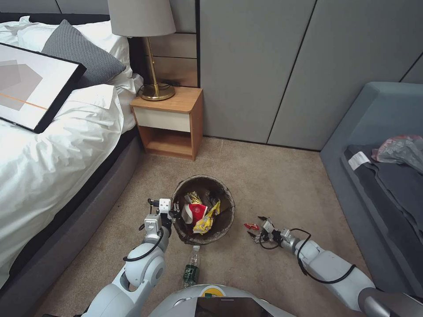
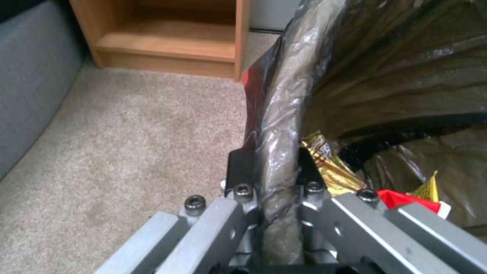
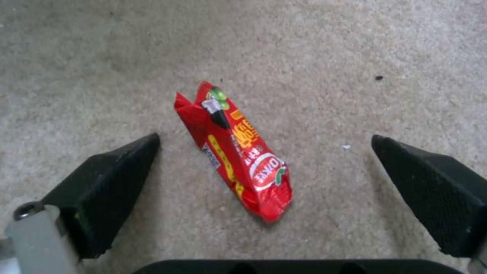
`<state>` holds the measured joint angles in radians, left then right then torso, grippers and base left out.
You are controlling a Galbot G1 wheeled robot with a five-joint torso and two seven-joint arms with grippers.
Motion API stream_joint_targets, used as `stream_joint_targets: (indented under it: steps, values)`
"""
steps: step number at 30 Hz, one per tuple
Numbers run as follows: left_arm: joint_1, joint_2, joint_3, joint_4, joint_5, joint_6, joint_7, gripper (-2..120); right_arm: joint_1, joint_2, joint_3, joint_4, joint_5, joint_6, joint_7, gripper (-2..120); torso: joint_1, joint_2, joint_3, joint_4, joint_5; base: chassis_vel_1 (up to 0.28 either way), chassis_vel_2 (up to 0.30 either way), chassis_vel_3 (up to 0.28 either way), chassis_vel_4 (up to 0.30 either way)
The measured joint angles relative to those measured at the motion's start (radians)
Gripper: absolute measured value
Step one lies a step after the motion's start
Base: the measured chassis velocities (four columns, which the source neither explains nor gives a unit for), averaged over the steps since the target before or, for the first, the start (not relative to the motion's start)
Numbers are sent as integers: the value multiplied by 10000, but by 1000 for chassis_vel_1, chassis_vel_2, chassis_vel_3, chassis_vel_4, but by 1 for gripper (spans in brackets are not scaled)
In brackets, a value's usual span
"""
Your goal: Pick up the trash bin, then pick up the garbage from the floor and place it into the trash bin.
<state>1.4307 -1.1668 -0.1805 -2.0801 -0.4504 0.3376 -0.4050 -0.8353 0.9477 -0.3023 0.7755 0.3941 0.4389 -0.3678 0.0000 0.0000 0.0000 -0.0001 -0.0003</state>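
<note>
Head view: the small round trash bin (image 1: 203, 210), lined with a dark brown plastic bag, stands on the beige carpet (image 1: 264, 176) before a wooden nightstand (image 1: 169, 123), with red-and-white and yellow wrappers inside. A green-labelled clear bottle (image 1: 191, 268) lies just beside it. The left gripper (image 1: 169, 214) is at the bin's rim; the right gripper (image 1: 255, 229) hovers by a small red wrapper (image 1: 251, 226).

Left wrist view: the jaws are closed on the bag-covered rim.

Right wrist view: the jaws stand wide apart, empty, the red wrapper on the carpet between them, untouched.
</note>
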Motion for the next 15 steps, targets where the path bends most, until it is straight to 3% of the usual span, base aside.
stream_joint_targets:
  steps: [15]
  values:
    - [-40, 31, 13, -1, -28, 7, -14, 0, -306, 337, 337, -155, 22, 186, -8, 91, 0, 0, -1, 0, -2, 0, 0, 0, 0]
